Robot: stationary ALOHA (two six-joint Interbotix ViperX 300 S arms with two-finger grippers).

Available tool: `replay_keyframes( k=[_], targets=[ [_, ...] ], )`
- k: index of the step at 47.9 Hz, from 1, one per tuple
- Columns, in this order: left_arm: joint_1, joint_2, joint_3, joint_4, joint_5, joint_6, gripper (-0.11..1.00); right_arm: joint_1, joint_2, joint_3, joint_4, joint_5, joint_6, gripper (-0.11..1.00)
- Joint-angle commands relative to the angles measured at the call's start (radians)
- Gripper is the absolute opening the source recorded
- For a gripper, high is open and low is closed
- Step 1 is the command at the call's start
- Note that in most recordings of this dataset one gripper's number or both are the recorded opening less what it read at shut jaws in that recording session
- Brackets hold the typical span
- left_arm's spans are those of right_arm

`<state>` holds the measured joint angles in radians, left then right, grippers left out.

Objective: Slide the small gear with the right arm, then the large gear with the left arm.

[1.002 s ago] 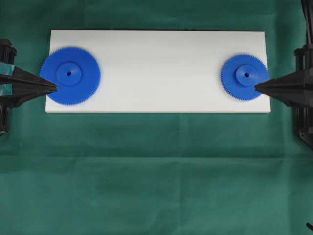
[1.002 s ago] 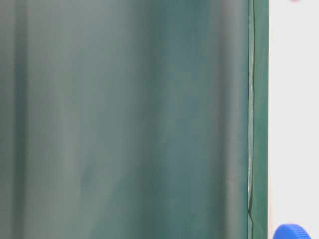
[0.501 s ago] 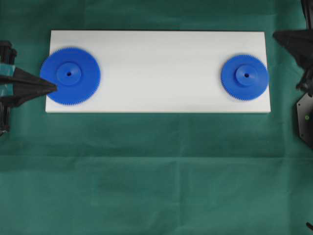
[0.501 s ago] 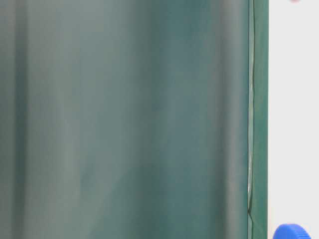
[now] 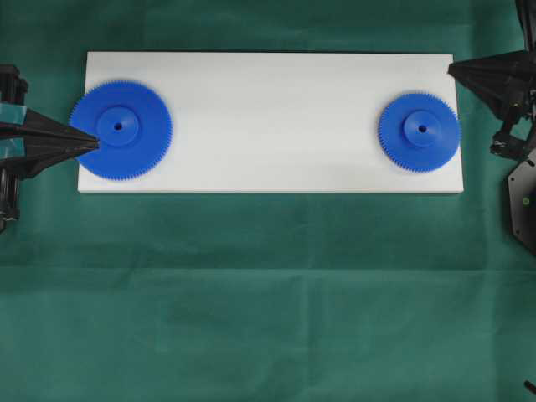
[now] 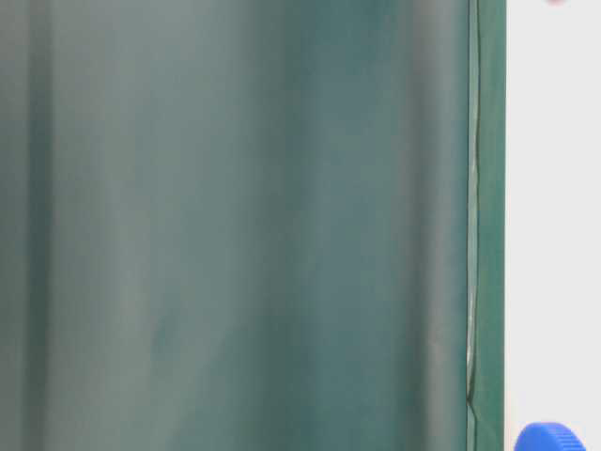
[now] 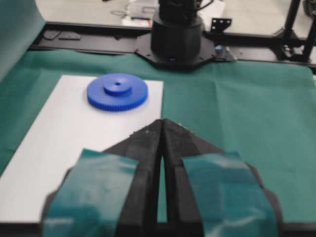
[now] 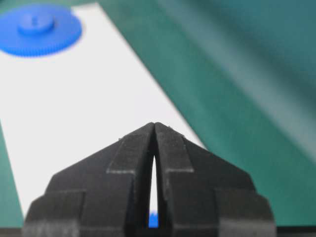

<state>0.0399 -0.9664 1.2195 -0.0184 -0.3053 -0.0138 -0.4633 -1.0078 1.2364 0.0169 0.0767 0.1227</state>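
The large gear [image 5: 120, 129] lies at the left end of the white board [image 5: 276, 121]. The small gear [image 5: 419, 131] lies at the right end. My left gripper [image 5: 97, 142] is shut, its point over the large gear's left part, just short of the hub. My right gripper [image 5: 452, 69] is shut and hovers by the board's far right corner, apart from the small gear. The left wrist view has the left gripper [image 7: 162, 121] shut, with the small gear [image 7: 117, 91] far ahead. From the right wrist, the right gripper [image 8: 154, 124] is shut and the large gear [image 8: 37, 28] lies far off.
Green cloth [image 5: 268, 293] covers the table all round the board. The right arm's base [image 7: 176, 34] stands beyond the board's end. At table level, a blue gear edge [image 6: 549, 438] shows on the board [image 6: 554, 188]; which gear it is cannot be told.
My right gripper left the small gear's right edge and swung to the board's far right corner. The left gripper's point crept slightly onto the large gear. Neither gear has moved.
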Motion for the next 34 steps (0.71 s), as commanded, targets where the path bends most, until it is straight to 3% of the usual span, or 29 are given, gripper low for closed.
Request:
replay_keyframes(
  k=[1, 22, 34],
  targets=[
    [0.003, 0.005, -0.011, -0.002, -0.011, -0.002, 0.0, -0.002, 0.041, -0.063, -0.002, 0.074, 0.023, 0.51],
    [0.003, 0.005, -0.005, -0.003, -0.012, -0.003, 0.0, -0.011, 0.247, -0.164, -0.015, 0.376, 0.109, 0.51],
    [0.003, 0.005, -0.003, -0.003, -0.012, -0.003, 0.0, -0.012, 0.256, -0.137, -0.04, 0.387, 0.156, 0.51]
  ],
)
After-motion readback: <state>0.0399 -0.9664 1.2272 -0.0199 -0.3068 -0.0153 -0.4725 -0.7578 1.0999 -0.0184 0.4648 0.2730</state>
